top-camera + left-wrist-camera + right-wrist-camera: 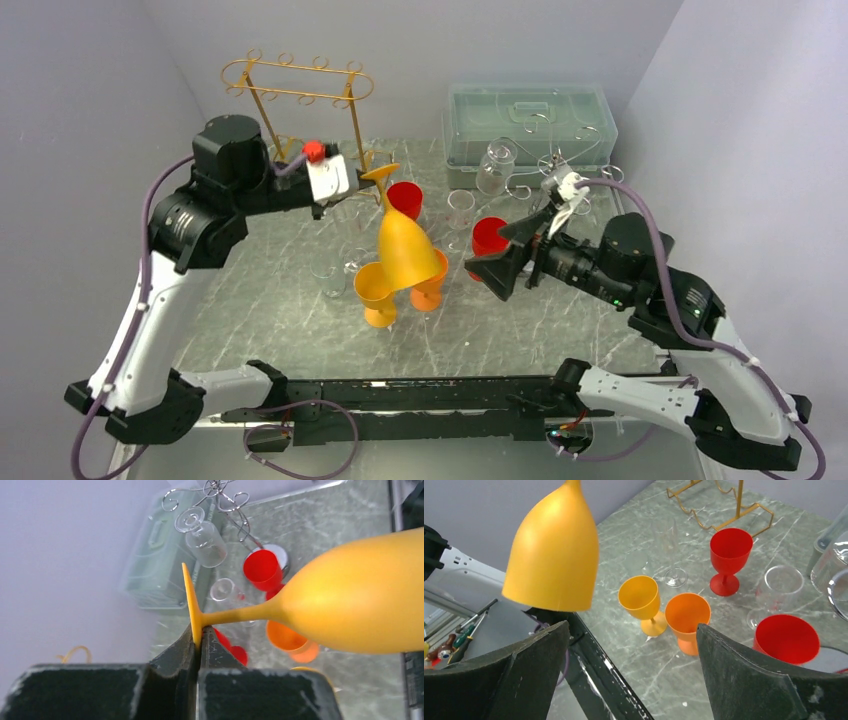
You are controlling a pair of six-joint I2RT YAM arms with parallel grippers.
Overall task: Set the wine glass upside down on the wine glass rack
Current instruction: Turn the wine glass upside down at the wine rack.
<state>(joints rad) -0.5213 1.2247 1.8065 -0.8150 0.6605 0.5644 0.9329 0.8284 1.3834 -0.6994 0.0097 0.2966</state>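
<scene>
One gold wine glass rack [298, 94] stands upper left. Yellow wine glass [405, 245] hangs bowl-down at ctr frame, its foot pinched edge-on by left gripper [199, 637]. Right gripper [631, 630], ctr-right, fingers spread wide.

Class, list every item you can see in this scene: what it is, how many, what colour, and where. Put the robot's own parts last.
large wine glass: one, yellow, upside down above mid table
small goblet: one, yellow, upright, table centre
orange goblet: one, orange, beside the yellow one
red goblets: two, red, one behind centre, one near the right tool
clear glasses: at least four, clear, mid table and back right
gold rack: one, gold, back left
wire rack: one, silver, back right
storage box: one, pale green, back right
table: one, grey marble
arms: two, black and white, near edge
left tool: black, shut on the large glass's foot
right tool: black, open
</scene>
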